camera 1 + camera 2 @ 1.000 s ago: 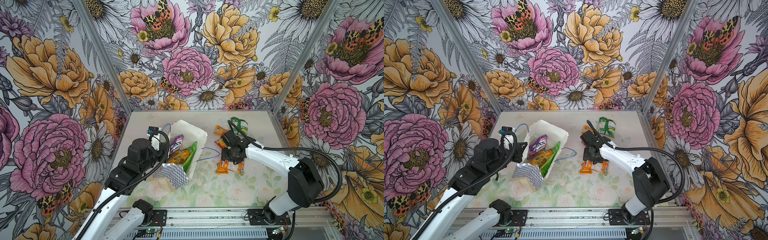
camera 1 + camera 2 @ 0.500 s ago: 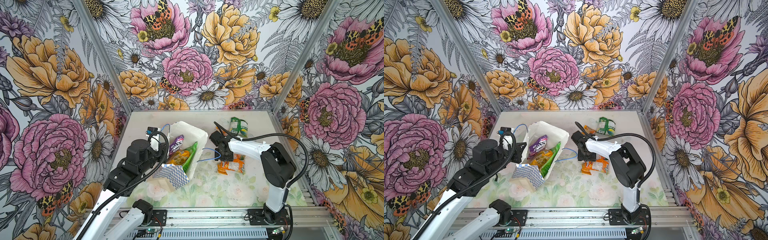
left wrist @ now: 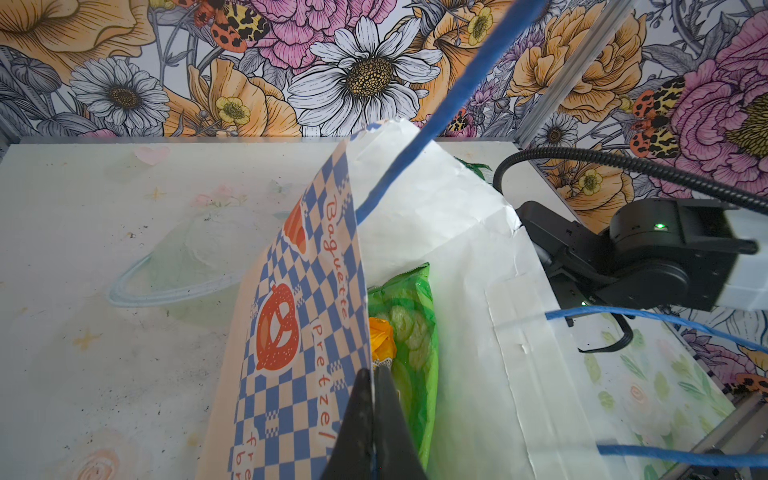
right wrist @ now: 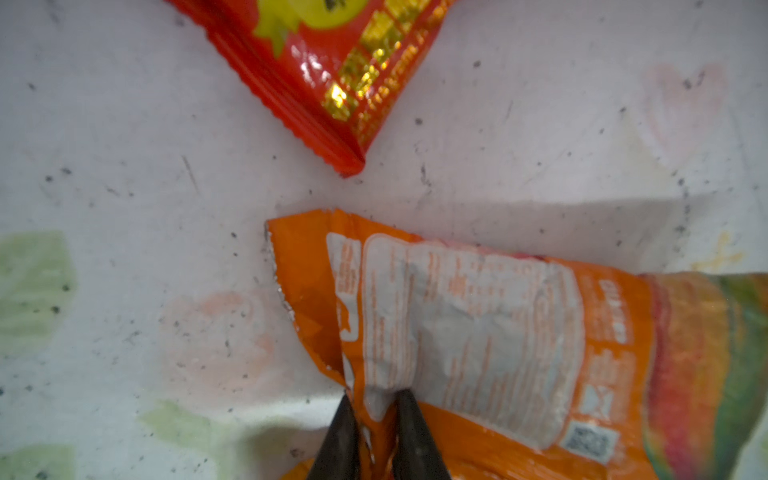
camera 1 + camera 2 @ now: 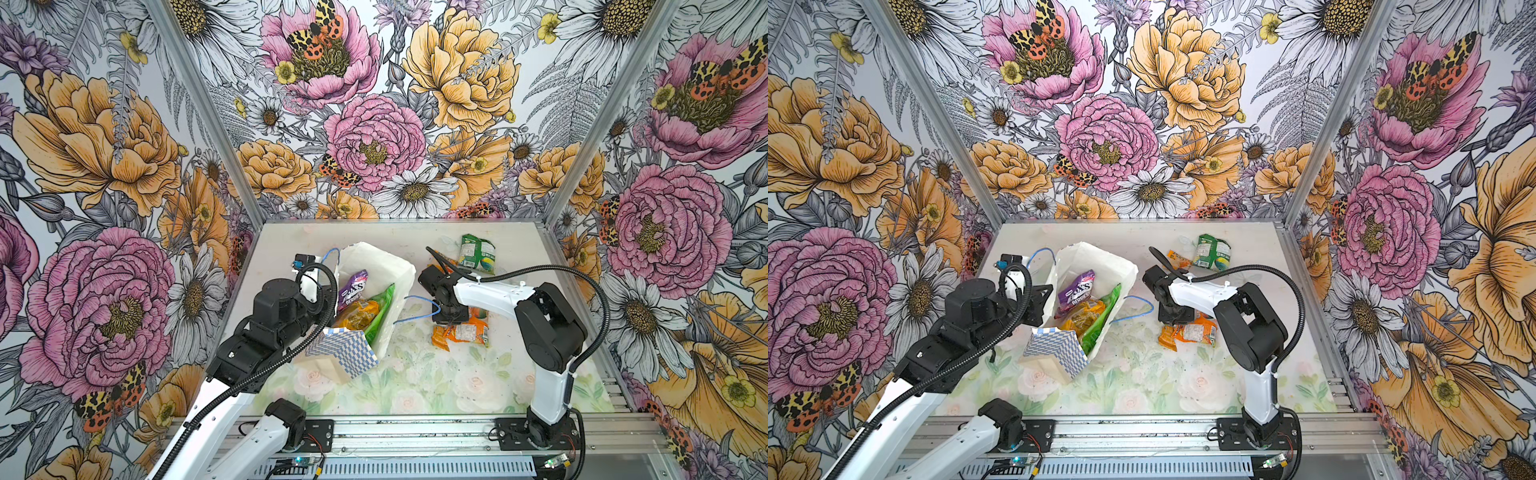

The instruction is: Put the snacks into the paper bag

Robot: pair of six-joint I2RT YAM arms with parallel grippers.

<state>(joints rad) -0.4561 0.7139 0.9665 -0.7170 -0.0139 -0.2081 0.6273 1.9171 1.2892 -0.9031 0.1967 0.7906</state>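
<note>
L gripper [image 3: 373, 376] clamps paper bag [image 5: 376, 266] wall, propping mouth open (three packets [image 5: 353, 286] inside); R gripper [image 4: 376, 401], right of bag, apparently pinches orange packet [image 4: 498, 324] for loading.

Floral wallpaper walls [image 5: 374, 137]; pale floral tabletop [image 5: 415, 386]; aluminium frame [image 5: 415, 430].

Open checkered paper bag [image 5: 376, 266] holds purple packet [image 5: 352, 289] and green packet [image 5: 380, 309]; orange packet [image 5: 461, 332] lies outside.

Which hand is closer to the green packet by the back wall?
Right. The right gripper, pinching an orange packet, sits near the green packet; the left gripper holds the paper bag, farther off.
</note>
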